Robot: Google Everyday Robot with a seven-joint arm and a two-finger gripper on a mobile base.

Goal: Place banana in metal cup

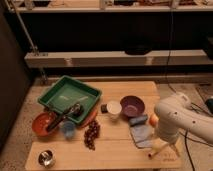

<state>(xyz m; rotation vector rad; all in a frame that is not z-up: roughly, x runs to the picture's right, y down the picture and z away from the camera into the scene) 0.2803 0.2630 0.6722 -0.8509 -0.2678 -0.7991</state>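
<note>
The banana (156, 152) is a pale yellow stick lying on the wooden table (115, 152) near its front right corner; only its left end shows from under my arm. My white arm (177, 117) reaches in from the right. The gripper (169, 145) hangs low right over the banana, open, largely hidden by the arm's own bulk. I cannot tell whether it touches the banana. The metal cup (46, 158), small and shiny, stands at the front left corner, far from the gripper.
A round orange fruit (153, 119) and a blue-grey cloth (140, 134) lie just left of the arm. Behind them stand a purple bowl (132, 106) and a white cup (114, 108). Left: a green tray (70, 96), red bowl (41, 125), light blue cup (68, 129), dark grapes (91, 134).
</note>
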